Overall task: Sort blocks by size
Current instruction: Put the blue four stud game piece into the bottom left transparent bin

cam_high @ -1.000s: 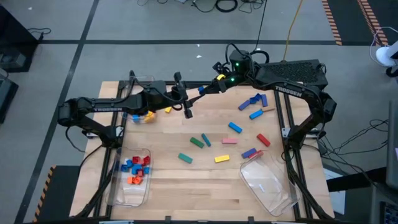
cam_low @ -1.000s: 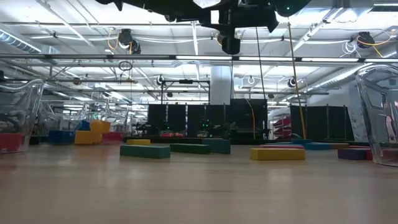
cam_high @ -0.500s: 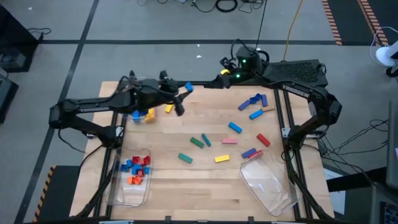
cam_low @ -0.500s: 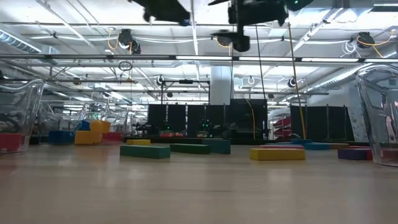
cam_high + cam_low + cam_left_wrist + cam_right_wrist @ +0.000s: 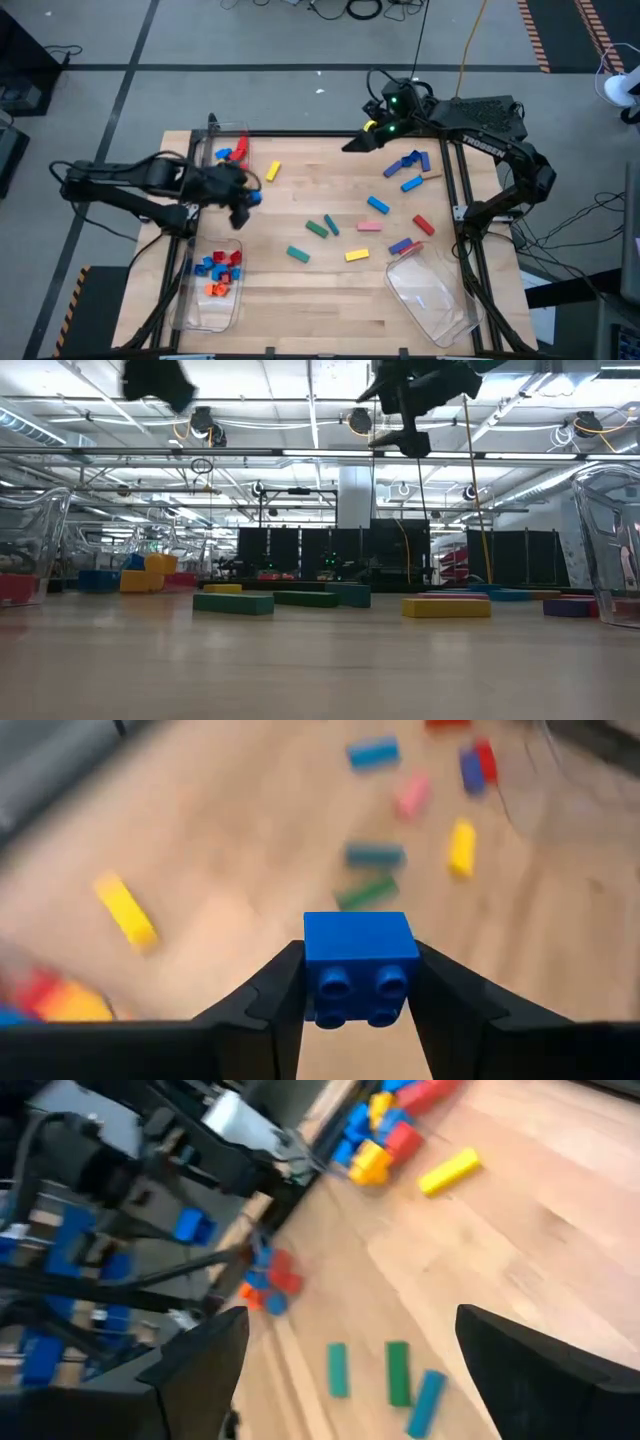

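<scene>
Coloured blocks lie scattered on the wooden table [image 5: 300, 290]: a yellow one [image 5: 271, 172], green ones [image 5: 318, 228] and a blue cluster [image 5: 410, 160]. My left gripper [image 5: 247, 201] hangs above the table's left part, between two clear bins, shut on a small blue brick [image 5: 360, 963]. My right gripper [image 5: 352, 144] is raised at the far middle, open and holding nothing; its fingers [image 5: 205, 1365] stand wide apart in the right wrist view. My left gripper pinches the blue brick by two opposite side faces [image 5: 312, 970] between its two fingers [image 5: 282, 995]. The fingers slant down from the table's left side. The brick is lifted clear of the table, its studs turned toward the wrist camera.
A clear bin [image 5: 226, 150] at the far left holds red, blue and yellow blocks. Another [image 5: 213, 285] at the near left holds small red, blue and orange ones. A third clear bin [image 5: 432, 292] stands askew at the near right. The table has bare wood along its near middle.
My left gripper has carried the blue brick from the far middle, beside my right gripper, toward the table's left and near edge, rolling its wrist on the way. The brick has stayed lifted clear. My right gripper has drawn back a little toward the right.
</scene>
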`<move>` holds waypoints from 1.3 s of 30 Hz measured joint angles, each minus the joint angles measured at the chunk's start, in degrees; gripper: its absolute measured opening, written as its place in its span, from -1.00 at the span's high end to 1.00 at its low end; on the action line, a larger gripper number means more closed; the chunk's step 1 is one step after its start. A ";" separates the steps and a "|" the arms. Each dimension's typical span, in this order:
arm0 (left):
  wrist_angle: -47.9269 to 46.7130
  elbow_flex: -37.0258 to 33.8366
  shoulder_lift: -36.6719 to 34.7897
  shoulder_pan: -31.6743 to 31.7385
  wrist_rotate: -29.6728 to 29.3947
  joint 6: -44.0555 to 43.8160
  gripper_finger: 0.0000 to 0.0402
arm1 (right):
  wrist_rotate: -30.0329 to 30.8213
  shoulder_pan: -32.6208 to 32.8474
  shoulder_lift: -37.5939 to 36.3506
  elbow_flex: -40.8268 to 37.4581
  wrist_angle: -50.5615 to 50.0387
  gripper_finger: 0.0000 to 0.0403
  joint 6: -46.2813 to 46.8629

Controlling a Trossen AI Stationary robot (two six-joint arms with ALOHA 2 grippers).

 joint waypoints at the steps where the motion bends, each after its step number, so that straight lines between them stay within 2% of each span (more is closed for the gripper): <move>1: -1.97 0.00 -0.42 -1.20 1.72 -2.92 0.25 | 0.96 0.05 0.00 0.00 -1.06 -0.69 -0.52; 4: -9.62 -0.01 -0.72 -4.76 7.50 -10.36 0.25 | 3.70 0.00 0.00 0.00 -3.69 -0.69 -1.24; 8: -16.87 -1.56 0.02 -10.26 11.36 -17.28 0.25 | 9.47 -0.17 0.00 0.00 -9.16 -0.69 -1.50; 16: -17.97 -6.28 1.42 -16.82 13.44 -20.45 0.25 | 22.79 0.61 0.00 0.00 -23.52 -0.69 -2.48; 23: -15.62 -14.75 1.79 -19.91 19.95 -21.59 0.25 | 28.86 3.22 0.00 0.00 -25.02 -0.69 0.10; 26: -14.12 -16.93 1.77 -20.59 20.84 -23.83 0.24 | 31.73 4.34 0.47 0.02 -25.03 -0.69 2.80; 29: -14.05 -17.89 1.76 -20.99 20.87 -25.23 0.15 | 33.93 5.27 2.12 0.02 -25.34 -0.69 4.99; 39: -14.77 -19.10 1.76 -22.62 21.11 -26.95 -0.30 | 34.25 10.21 10.26 0.02 -23.38 -0.69 8.90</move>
